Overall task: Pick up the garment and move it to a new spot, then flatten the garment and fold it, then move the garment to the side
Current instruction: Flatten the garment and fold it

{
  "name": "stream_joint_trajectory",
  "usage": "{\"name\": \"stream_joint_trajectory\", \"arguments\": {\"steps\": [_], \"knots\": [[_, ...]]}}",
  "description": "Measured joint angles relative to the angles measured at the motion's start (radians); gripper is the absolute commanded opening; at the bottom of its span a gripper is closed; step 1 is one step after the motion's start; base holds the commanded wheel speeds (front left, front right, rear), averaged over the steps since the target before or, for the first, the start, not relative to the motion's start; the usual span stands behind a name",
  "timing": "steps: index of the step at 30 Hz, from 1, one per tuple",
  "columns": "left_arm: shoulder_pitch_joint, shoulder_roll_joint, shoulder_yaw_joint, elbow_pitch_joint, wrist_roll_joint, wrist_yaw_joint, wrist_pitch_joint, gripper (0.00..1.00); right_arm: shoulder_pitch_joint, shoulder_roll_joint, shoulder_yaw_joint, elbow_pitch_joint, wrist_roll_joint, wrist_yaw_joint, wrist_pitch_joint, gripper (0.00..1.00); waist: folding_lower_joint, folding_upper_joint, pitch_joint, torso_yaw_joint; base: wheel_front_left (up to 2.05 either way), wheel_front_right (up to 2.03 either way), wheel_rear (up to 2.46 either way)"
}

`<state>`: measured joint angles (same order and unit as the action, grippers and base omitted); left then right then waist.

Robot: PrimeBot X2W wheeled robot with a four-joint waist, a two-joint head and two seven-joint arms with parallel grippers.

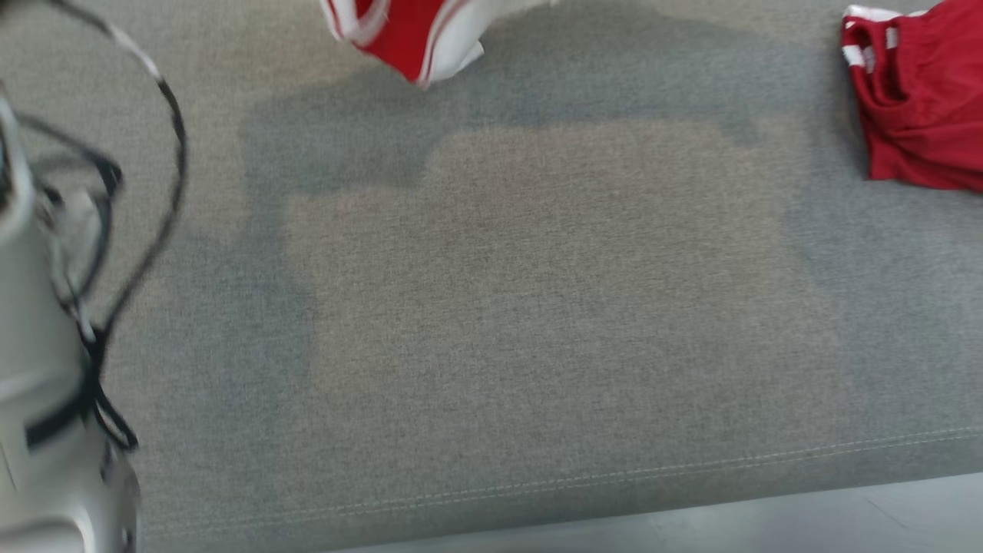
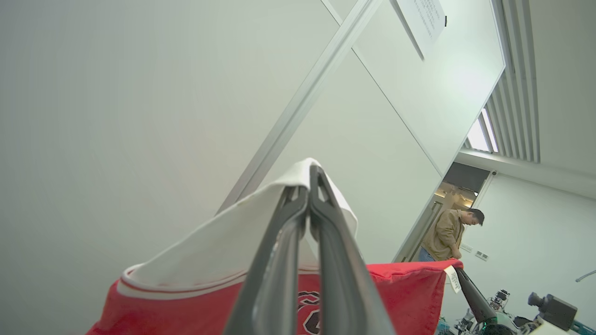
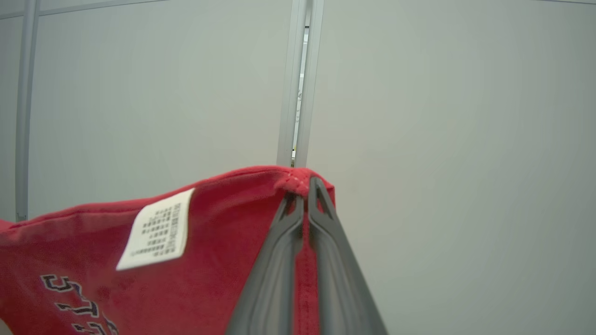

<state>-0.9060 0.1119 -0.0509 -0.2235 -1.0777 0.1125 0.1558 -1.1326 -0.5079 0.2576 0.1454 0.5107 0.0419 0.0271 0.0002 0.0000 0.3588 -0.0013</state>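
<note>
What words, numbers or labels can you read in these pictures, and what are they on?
Nothing reads clearly.
Red garment, dark outlined letters at the lower edge: cut off, unreadable.
Same garment, dark print in the left wrist view: mostly hidden.
White label sewn on it: print too small.
Paper sheet on the wall: too blurred.

bright, even, diffuse indoor light. soft broad shadows on the grey fabric surface (image 1: 537, 322). heavy motion blur on the pale forearm (image 1: 38, 369) and the red garment (image 1: 407, 38) in the head view. blown-out ceiling light (image 2: 482, 135) in the left wrist view. fingers (image 3: 274, 288) soft up close.
</note>
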Motion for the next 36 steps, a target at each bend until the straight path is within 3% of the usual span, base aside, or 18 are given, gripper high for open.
{"name": "stream_joint_trajectory", "arguments": {"steps": [4, 11, 15, 19, 21, 24, 29, 36], "knots": [[-0.188, -0.006, -0.007, 0.16, 0.041, -0.003, -0.043, 0.0, -0.051, 0.049, 0.043, 0.11, -0.044, 0.001, -0.046, 0.0, 0.0001, 0.0, 0.038, 0.019, 0.0, 0.0, 0.0], [-0.218, -0.028, -0.017, 0.332, 0.044, -0.009, -0.085, 0.0, -0.077, 0.1, 0.073, 0.243, -0.044, 0.01, -0.09, 0.0, 0.0, 0.0, 0.044, 0.037, 0.0, 0.0, 0.0], [-0.259, -0.034, -0.022, 0.366, 0.044, -0.037, -0.101, 0.0, -0.102, 0.104, 0.072, 0.275, -0.044, 0.011, -0.12, 0.0, 0.0, 0.0, 0.037, 0.037, 0.0, 0.0, 0.0], [-0.289, -0.035, -0.035, 0.38, 0.034, -0.085, -0.108, 0.0, -0.109, 0.13, 0.082, 0.294, -0.04, 0.039, -0.162, 0.0, -0.0001, 0.0, 0.027, 0.034, 0.0, 0.0, 0.0], [-0.283, -0.035, -0.056, 0.367, 0.022, -0.143, -0.108, 0.0, -0.102, 0.137, 0.115, 0.276, -0.038, 0.064, -0.212, 0.0, 0.0, 0.0, 0.015, 0.03, 0.0, 0.0, 0.0], [-0.23, -0.031, -0.06, 0.301, 0.002, -0.207, -0.109, 0.0, -0.042, 0.133, 0.134, 0.23, -0.034, 0.072, -0.268, 0.0, -0.0002, 0.0, -0.004, 0.026, 0.0, 0.0, 0.0], [-0.099, 0.001, -0.019, 0.156, -0.029, -0.219, -0.132, 0.0, 0.098, 0.112, 0.119, 0.134, -0.01, 0.072, -0.282, 0.0, -0.0002, 0.0, -0.045, 0.014, 0.0, 0.0, 0.0], [-0.027, 0.045, 0.015, -0.082, -0.042, -0.219, -0.132, 0.0, 0.161, 0.052, 0.072, -0.093, -0.009, 0.073, -0.283, 0.0, -0.0002, 0.0, -0.111, -0.004, 0.0, 0.0, 0.0]]}}
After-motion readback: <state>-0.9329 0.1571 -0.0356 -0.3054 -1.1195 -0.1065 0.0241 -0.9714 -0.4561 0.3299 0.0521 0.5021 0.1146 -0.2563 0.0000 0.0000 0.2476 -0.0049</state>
